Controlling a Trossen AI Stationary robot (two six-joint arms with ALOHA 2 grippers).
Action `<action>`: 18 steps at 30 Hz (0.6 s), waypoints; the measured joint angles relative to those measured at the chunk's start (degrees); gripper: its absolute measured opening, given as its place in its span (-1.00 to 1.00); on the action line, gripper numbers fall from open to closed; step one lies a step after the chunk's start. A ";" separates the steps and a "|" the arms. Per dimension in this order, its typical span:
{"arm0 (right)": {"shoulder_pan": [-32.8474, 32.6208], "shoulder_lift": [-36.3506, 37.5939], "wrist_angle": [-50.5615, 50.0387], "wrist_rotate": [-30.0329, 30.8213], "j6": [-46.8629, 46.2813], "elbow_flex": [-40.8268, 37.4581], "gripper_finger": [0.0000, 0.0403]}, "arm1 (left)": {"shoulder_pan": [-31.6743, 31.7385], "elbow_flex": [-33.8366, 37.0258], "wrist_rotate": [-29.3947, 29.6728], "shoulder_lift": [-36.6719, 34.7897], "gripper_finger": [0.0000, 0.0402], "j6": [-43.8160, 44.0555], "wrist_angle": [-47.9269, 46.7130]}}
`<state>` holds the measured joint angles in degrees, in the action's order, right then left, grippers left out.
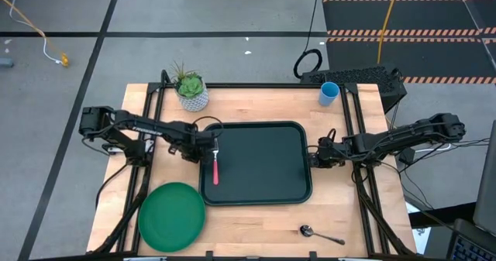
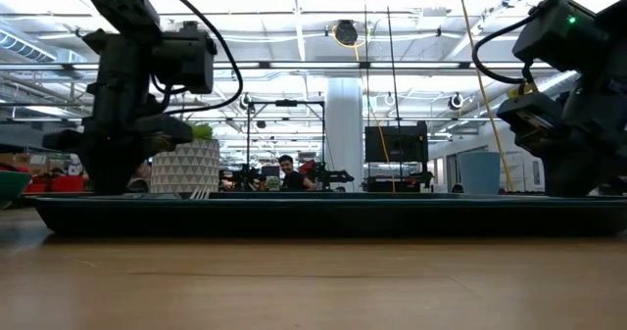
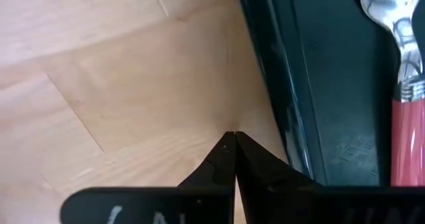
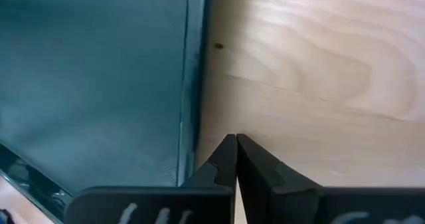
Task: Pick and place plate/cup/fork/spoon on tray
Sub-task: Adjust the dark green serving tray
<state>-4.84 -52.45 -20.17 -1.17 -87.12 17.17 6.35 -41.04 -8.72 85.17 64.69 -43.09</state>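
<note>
The tray [image 1: 260, 164] is found at the centre of the tabletop [image 1: 256, 230]. The plate [image 1: 171, 215] is still off it at 7 o'clock, the cup [image 1: 328, 93] at 1 o'clock, the spoon [image 1: 319, 233] at 5 o'clock. Only the fork [image 1: 215, 166] is placed inside, by the 9 o'clock rim. The left end effector [image 1: 208, 141] and the right end effector [image 1: 316, 156] are both closed on nothing, just outside the rims.

I see the tray [image 1: 260, 164] at table centre, the fork [image 1: 215, 168] lying inside its left edge. The left gripper [image 1: 208, 141] and right gripper [image 1: 314, 156] flank it. The plate [image 1: 170, 216] sits near-left, the spoon [image 1: 319, 233] near-right, the cup [image 1: 328, 94] far-right.
</note>
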 joint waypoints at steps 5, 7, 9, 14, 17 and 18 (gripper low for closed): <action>0.00 0.00 0.36 -0.17 0.79 0.00 -1.00 | 1.46 0.00 0.76 0.00 -0.97 -0.49 0.27; 0.00 0.00 0.37 -0.18 0.80 0.00 -1.00 | 2.08 0.00 0.78 0.00 -0.98 -0.49 0.94; 0.00 0.00 0.40 -0.21 0.81 0.00 -1.00 | 2.51 0.00 0.76 0.00 -0.98 -0.32 2.58; 0.00 0.00 0.21 -0.39 0.81 0.02 -1.00 | 3.01 0.00 -0.03 0.00 -0.98 0.70 5.75; 0.00 0.00 0.26 -0.42 0.81 0.02 -1.00 | 3.10 0.00 0.11 0.00 -0.98 0.93 5.70; 0.00 0.00 0.29 -0.42 0.81 0.02 -1.00 | 3.22 0.00 0.16 0.00 -0.97 0.89 5.69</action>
<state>-4.84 -52.45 -19.88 -1.58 -86.30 17.19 9.57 -41.04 -8.56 85.17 65.59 -37.40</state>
